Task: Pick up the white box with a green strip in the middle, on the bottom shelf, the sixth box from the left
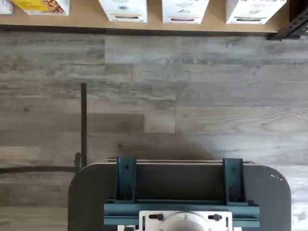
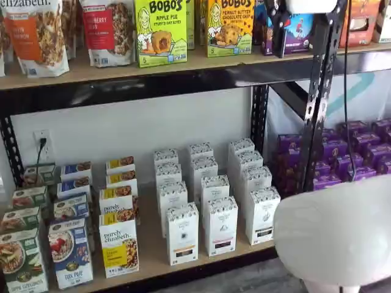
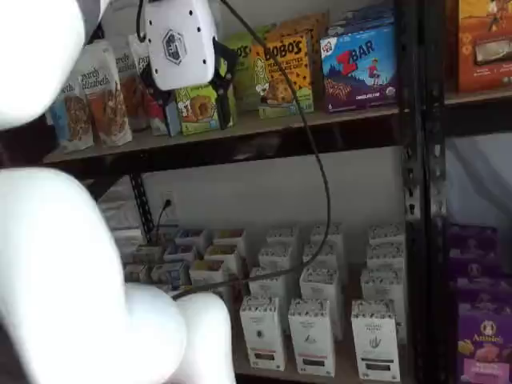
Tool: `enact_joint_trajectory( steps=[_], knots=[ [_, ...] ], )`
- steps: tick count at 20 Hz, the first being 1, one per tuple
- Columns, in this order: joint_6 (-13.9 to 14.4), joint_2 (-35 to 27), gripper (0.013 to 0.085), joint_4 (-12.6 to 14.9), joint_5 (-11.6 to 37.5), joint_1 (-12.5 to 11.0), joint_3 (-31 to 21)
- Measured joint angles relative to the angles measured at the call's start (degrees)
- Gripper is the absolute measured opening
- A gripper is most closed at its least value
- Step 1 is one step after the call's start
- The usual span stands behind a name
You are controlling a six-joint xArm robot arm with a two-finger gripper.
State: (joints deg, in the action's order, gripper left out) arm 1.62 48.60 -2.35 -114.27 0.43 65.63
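Observation:
The white box [image 2: 263,215] with a short dark-greenish strip stands at the front right of the bottom shelf [image 2: 153,259], rightmost of three front white cartons. It also shows in a shelf view [image 3: 374,340] and at the shelf's edge in the wrist view [image 1: 255,10]. My gripper [image 3: 192,96] hangs high in front of the upper shelf, far above and left of the box. It is open and empty, with a green box showing through the gap. In a shelf view its black fingers [image 2: 275,27] show at the top edge.
Same-shaped white cartons [image 2: 182,235] [image 2: 221,226] stand beside the box, with rows behind. Coloured granola boxes [image 2: 119,244] fill the left. Purple boxes [image 2: 360,152] sit beyond a black upright [image 2: 317,104]. My white arm [image 2: 336,235] [image 3: 72,264] blocks much. A dark teal-bracketed mount [image 1: 178,192] sits over plank floor.

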Motion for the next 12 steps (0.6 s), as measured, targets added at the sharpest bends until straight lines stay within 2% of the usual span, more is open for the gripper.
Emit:
enact_joint_trajectory(
  steps=[2, 7, 9, 12],
  knots=[
    [0.9, 0.6, 0.085, 2.1, 1.0, 1.9, -0.5],
    [1.3, 1.1, 0.085, 4.4, 1.7, 3.0, -1.3],
    [1.2, 1.4, 0.085, 5.0, 2.4, 3.1, -2.3],
    [0.0, 2.5, 0.085, 5.0, 5.0, 1.7, -5.9]
  ],
)
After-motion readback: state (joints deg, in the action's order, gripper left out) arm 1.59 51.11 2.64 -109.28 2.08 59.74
